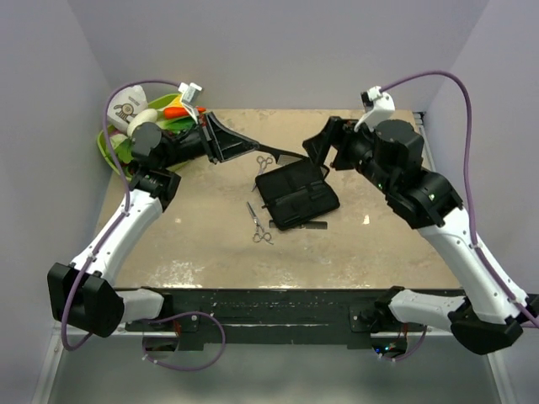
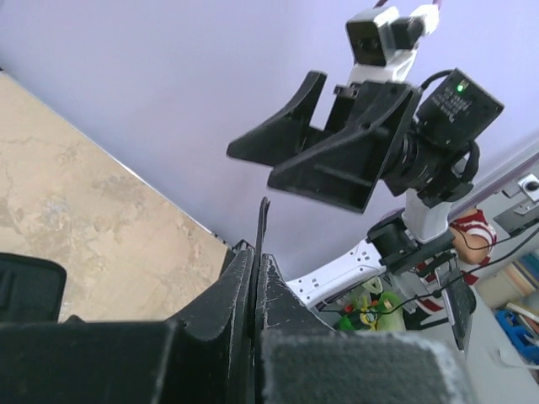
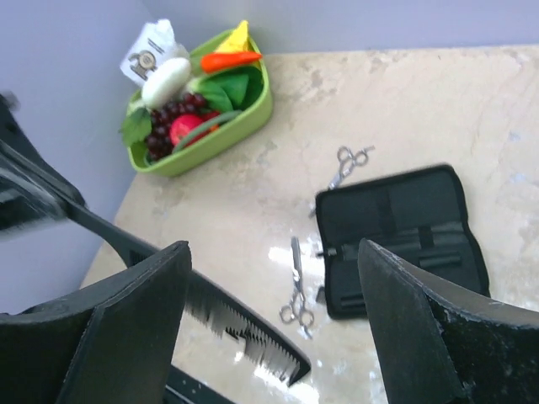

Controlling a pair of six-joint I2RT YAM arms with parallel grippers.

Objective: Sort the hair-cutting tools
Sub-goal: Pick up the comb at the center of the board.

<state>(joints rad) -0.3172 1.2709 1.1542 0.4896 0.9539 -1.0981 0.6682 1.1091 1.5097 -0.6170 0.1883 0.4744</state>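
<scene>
Spread wide at the bottom of its own wrist view, the right end effector point(image 3: 274, 248) has nothing between its fingers. The black comb point(image 3: 227, 316) runs across just beyond them, teeth down, above the worktop point(image 3: 421, 93). Its other end is pinched in the left end effector point(image 2: 257, 252), whose fingers are pressed flat together on the spine. The two end effectors face each other over the far middle of the worktop, near but apart. The step in hand looks like a handover of the comb, or a carry toward the open black case point(image 3: 396, 227), which lies flat below. One pair of scissors point(image 3: 348, 162) lies just beyond the case's far corner, the other pair point(image 3: 296, 290) beside its near left edge, both loose. A green basket of toy food point(image 3: 265, 93) sits in the far left corner. Next, the comb needs lowering, lined up with a case slot, with one arm keeping the grip firm.
</scene>
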